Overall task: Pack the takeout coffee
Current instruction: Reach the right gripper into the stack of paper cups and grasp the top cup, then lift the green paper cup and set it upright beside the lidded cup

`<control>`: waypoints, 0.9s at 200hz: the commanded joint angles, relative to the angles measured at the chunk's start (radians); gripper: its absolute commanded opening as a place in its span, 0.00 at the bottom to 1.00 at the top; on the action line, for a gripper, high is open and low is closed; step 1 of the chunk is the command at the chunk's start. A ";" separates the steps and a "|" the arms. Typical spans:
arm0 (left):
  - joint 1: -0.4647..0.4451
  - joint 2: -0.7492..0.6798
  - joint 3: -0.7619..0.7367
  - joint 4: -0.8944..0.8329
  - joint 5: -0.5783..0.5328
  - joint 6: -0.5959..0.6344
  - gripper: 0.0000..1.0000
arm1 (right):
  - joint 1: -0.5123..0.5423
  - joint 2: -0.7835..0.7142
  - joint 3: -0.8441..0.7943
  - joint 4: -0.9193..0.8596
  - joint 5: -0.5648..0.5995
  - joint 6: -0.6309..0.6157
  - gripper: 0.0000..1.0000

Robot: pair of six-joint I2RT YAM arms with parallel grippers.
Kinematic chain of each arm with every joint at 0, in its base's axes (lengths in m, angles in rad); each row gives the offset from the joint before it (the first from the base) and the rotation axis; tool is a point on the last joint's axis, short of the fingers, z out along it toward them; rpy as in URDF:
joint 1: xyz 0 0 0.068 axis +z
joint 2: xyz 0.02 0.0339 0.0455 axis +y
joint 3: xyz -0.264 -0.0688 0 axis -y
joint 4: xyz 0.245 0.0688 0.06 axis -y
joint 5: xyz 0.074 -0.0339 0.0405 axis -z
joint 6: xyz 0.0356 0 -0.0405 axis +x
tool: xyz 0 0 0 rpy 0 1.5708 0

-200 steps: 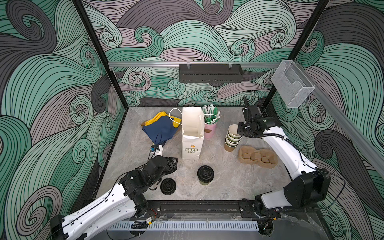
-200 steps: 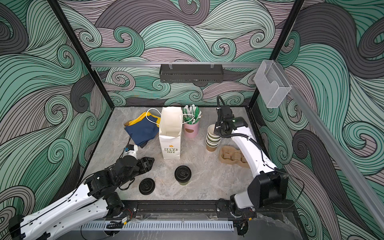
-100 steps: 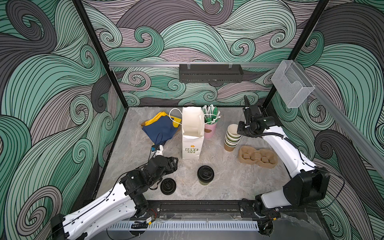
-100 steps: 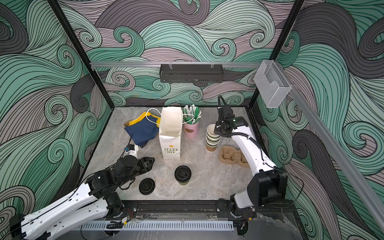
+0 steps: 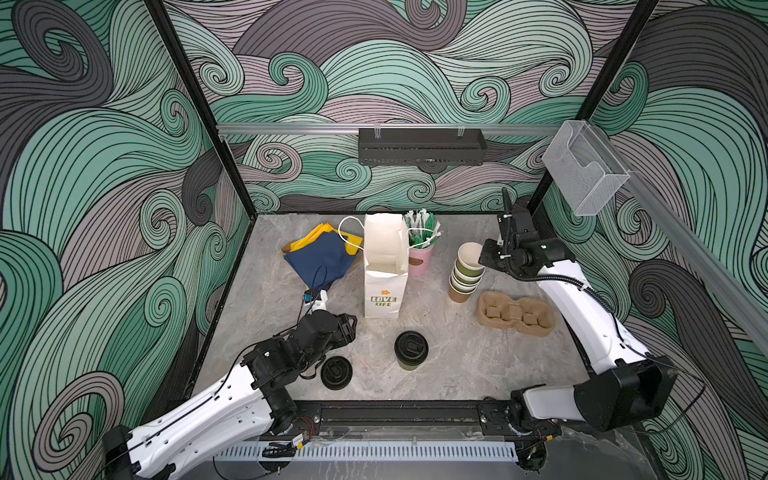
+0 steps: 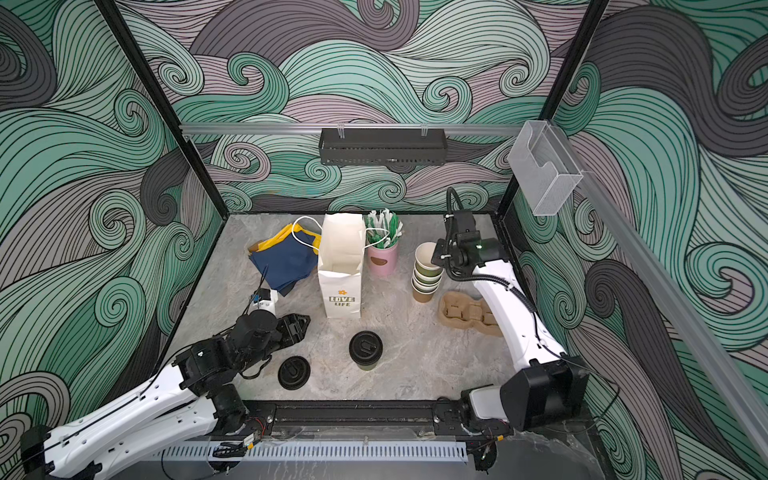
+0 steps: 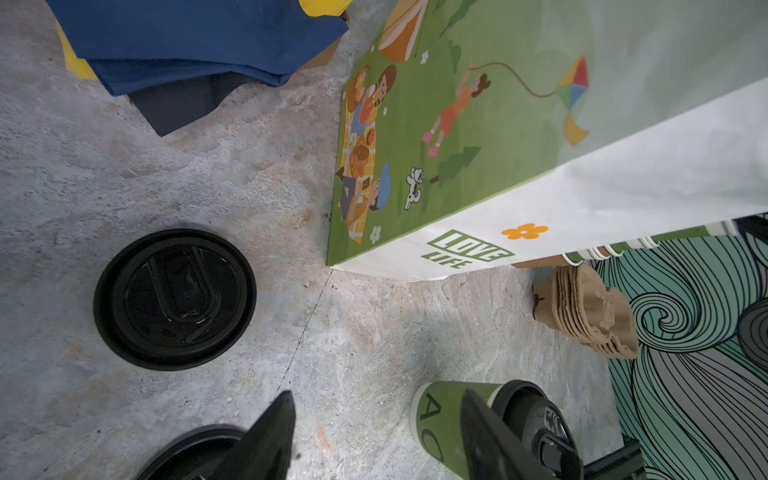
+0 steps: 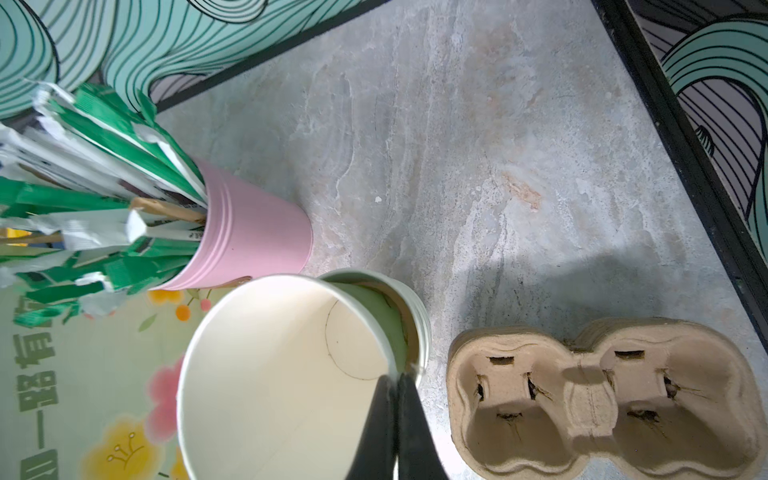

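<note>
The right tool is pinching the top cup off the stack, likely needing a straight lift next, while the left tool is hovering open beside a lid.

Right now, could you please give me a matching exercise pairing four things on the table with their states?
1 lidded cup
2 loose lid
3 top cup of the stack
4 pulp carrier

A both wells empty
B rim pinched by the right gripper
C lying flat, on no cup
D upright in front of the paper bag

Pairs: 1-D, 2-C, 3-B, 4-A
</note>
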 commanded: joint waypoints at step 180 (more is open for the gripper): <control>0.040 0.084 0.050 0.020 0.004 -0.002 0.66 | 0.230 -0.344 -0.064 -0.245 -0.200 -0.114 0.00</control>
